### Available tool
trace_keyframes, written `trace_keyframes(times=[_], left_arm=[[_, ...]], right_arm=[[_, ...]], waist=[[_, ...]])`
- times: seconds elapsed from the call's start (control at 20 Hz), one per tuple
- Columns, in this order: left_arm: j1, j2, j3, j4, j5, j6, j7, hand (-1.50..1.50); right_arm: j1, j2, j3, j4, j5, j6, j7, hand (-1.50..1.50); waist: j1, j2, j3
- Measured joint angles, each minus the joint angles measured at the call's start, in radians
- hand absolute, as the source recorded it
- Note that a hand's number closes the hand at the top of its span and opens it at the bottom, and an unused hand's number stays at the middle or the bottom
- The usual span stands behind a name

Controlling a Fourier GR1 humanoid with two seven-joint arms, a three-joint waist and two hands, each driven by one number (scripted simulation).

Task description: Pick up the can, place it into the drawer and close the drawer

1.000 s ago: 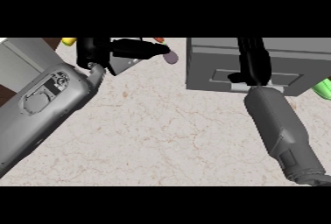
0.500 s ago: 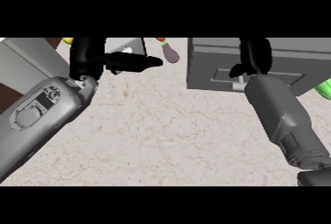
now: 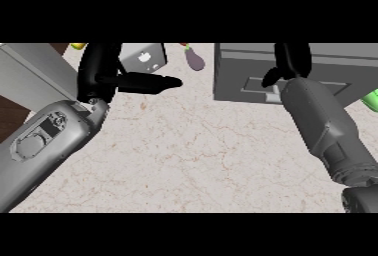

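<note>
Right hand (image 3: 289,62) sits over the grey drawer (image 3: 244,75) front; finger state unclear, partly cropped. Left hand (image 3: 111,75) open, thumb out, beside the grey carton (image 3: 144,56).

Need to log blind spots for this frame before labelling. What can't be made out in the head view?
- Can: none identifiable anywhere.
- Grey box-shaped drawer unit: top cut by the upper edge; the black right hand and its forearm cover the front, so contents unseen.
- Right hand: fingertips run off the upper edge.
- Grey carton: partly behind the black left hand.
- Green object: cut by the right edge.
- Purple object: too small to identify.
</note>
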Motion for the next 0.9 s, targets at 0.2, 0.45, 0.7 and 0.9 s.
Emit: trace_keyframes(times=[0.2, 0.45, 0.7, 0.9], left_arm=[[0.020, 0.010, 0.010, -0.009, 0.000, -0.008, -0.004, -1.50], [0.051, 0.004, 0.012, -0.022, -0.009, 0.005, -0.008, -1.50], [0.091, 0.012, 0.021, -0.039, -0.016, 0.003, -0.022, -1.50], [0.124, 0.036, 0.043, -0.065, -0.016, -0.014, -0.021, -1.50]], right_arm=[[-0.003, 0.012, -0.062, -0.012, -0.073, 0.019, -0.100, -1.50], [-0.024, 0.047, -0.159, -0.030, -0.193, 0.078, -0.195, -1.50], [-0.052, 0.088, -0.268, -0.046, -0.330, 0.161, -0.261, -1.50], [-0.066, 0.100, -0.334, -0.050, -0.418, 0.222, -0.301, -1.50]], waist=[[-0.009, 0.001, 0.001], [-0.018, -0.002, 0.003], [-0.024, -0.006, 0.004], [-0.028, -0.008, 0.003]])
